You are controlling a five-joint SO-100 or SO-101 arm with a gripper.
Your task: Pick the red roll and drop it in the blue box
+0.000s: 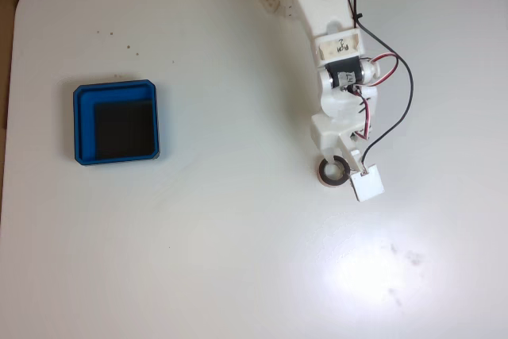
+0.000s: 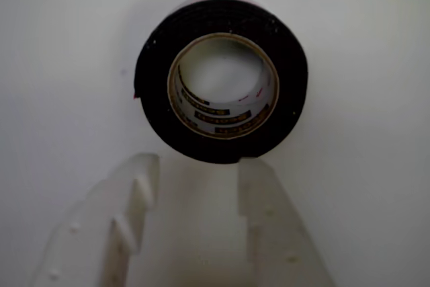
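White table, faintly speckled. Red roll flat, far right of blue box; dark-faced ring in wrist view. Gripper just short of roll, fingers parted, empty.

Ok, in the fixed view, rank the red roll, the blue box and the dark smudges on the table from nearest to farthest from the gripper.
1. Red roll, right at the gripper.
2. Dark smudges, lower right.
3. Blue box, far left.

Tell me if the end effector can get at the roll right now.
Probably yes. In the wrist view the end effector is open, its fingers just short of the roll, with only bare table between them.
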